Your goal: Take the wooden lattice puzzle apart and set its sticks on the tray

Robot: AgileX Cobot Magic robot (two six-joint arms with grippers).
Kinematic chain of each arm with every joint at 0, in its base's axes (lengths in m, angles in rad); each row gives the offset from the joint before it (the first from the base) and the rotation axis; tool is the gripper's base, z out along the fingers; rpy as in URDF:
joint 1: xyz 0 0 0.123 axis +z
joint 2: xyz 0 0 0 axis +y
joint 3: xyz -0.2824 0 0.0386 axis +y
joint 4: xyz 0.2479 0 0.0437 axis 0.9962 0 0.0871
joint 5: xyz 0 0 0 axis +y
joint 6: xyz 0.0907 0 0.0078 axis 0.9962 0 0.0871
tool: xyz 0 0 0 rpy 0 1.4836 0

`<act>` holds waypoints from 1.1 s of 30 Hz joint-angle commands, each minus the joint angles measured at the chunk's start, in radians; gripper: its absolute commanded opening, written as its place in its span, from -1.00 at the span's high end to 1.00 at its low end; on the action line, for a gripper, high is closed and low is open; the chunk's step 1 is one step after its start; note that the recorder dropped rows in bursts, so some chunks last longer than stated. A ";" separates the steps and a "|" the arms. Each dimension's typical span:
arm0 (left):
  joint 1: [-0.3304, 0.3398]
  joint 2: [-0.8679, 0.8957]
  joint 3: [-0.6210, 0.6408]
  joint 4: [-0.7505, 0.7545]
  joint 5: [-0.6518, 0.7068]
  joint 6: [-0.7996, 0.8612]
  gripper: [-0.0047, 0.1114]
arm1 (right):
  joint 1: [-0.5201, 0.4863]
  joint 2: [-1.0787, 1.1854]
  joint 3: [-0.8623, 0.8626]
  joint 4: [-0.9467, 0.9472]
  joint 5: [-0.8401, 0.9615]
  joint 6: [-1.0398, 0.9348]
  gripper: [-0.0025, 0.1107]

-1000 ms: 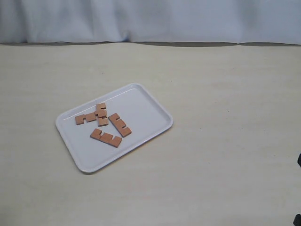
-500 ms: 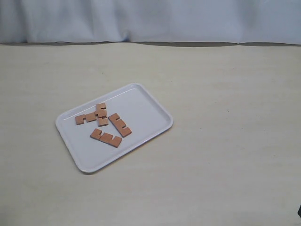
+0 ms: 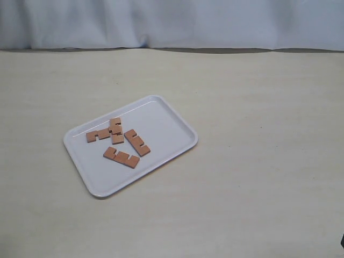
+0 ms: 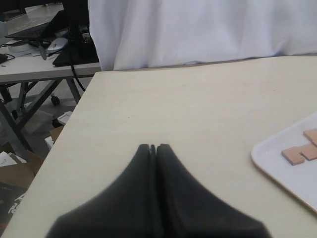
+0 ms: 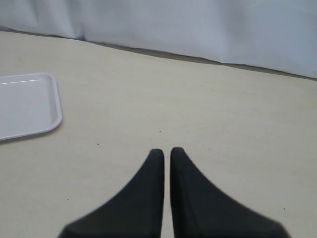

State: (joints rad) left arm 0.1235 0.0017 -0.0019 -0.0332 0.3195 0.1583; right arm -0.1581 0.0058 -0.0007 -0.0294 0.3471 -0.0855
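Note:
The white tray (image 3: pixel 166 121) lies left of the table's middle. Four reddish-brown notched sticks lie flat and loose on it: one (image 3: pixel 99 134) touches or overlaps another (image 3: pixel 116 130), a third (image 3: pixel 137 142) lies beside them, and a fourth (image 3: pixel 121 157) is nearer the front rim. No assembled lattice puzzle shows. In the left wrist view my left gripper (image 4: pixel 153 147) is shut and empty above bare table, with the tray's corner (image 4: pixel 277 171) and a stick (image 4: pixel 293 155) off to one side. My right gripper (image 5: pixel 164 151) holds nothing, its jaws a sliver apart, away from the tray (image 5: pixel 29 106).
A white curtain (image 3: pixel 172 21) hangs behind the table. In the left wrist view the table's side edge (image 4: pixel 69 129) drops off toward a desk with cables (image 4: pixel 44 54) and boxes on the floor. A dark sliver of the right arm (image 3: pixel 342 242) shows at the frame edge.
The dark parts of the right arm at the exterior view's right edge have pulled almost fully out of the picture. The tray and sticks have not moved.

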 commanded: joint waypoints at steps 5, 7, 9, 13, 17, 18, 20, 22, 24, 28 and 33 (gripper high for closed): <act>-0.001 -0.002 0.002 -0.003 -0.011 0.001 0.92 | -0.002 -0.006 0.001 -0.024 -0.006 0.004 0.88; -0.001 -0.002 0.002 -0.003 -0.011 0.001 0.92 | -0.002 -0.006 0.001 -0.057 -0.006 0.004 0.88; -0.001 -0.002 0.002 -0.003 -0.011 0.001 0.92 | -0.002 -0.006 0.001 -0.066 -0.006 0.004 0.88; -0.001 -0.002 0.002 -0.003 -0.011 0.001 0.92 | -0.002 -0.006 0.001 -0.053 -0.006 0.004 0.88; -0.001 -0.002 0.002 -0.003 -0.011 0.001 0.92 | -0.002 -0.006 0.001 -0.053 -0.006 0.004 0.88; -0.001 -0.002 0.002 -0.003 -0.011 0.001 0.92 | -0.002 -0.006 0.001 -0.053 -0.006 0.004 0.88; -0.001 -0.002 0.002 -0.003 -0.011 0.001 0.92 | -0.002 -0.006 0.001 -0.053 -0.006 0.004 0.88; -0.001 -0.002 0.002 -0.003 -0.011 0.001 0.92 | -0.002 -0.006 0.001 -0.051 -0.003 0.004 0.88; -0.001 -0.002 0.002 -0.003 -0.011 0.001 0.92 | -0.002 -0.006 0.001 -0.023 -0.003 0.004 0.88; -0.001 -0.002 0.002 -0.003 -0.011 0.001 0.92 | -0.002 -0.006 0.001 0.017 -0.002 0.004 0.88; -0.001 -0.002 0.002 -0.003 -0.011 0.001 0.92 | -0.002 -0.006 0.001 0.017 -0.002 0.004 0.88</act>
State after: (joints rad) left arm 0.1235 0.0017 -0.0019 -0.0332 0.3195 0.1602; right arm -0.1581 0.0058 -0.0007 -0.0167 0.3471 -0.0855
